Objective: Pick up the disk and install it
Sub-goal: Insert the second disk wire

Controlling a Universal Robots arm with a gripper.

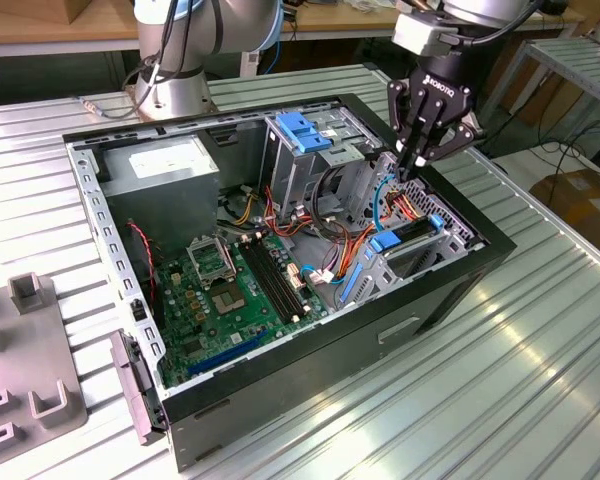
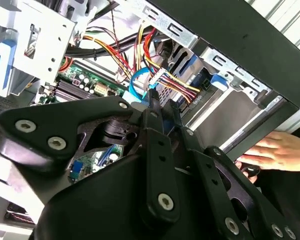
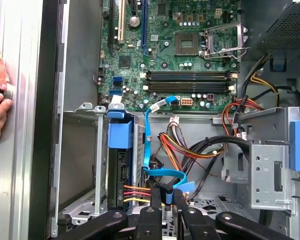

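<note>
Disk (image 3: 121, 150) beside cables (image 3: 182, 150), near pincer (image 3: 166, 197)

Open black computer case (image 1: 450, 290) lies on its side on a ribbed metal table (image 1: 540, 370). Inside: green motherboard (image 1: 230, 295) with an empty CPU socket (image 1: 212, 262), grey power supply (image 1: 165, 165), and a metal drive cage (image 1: 310, 150) topped by a blue latch (image 1: 302, 130). Grey fixture block (image 1: 25, 380) sits apart, at the exterior view's left.
</note>
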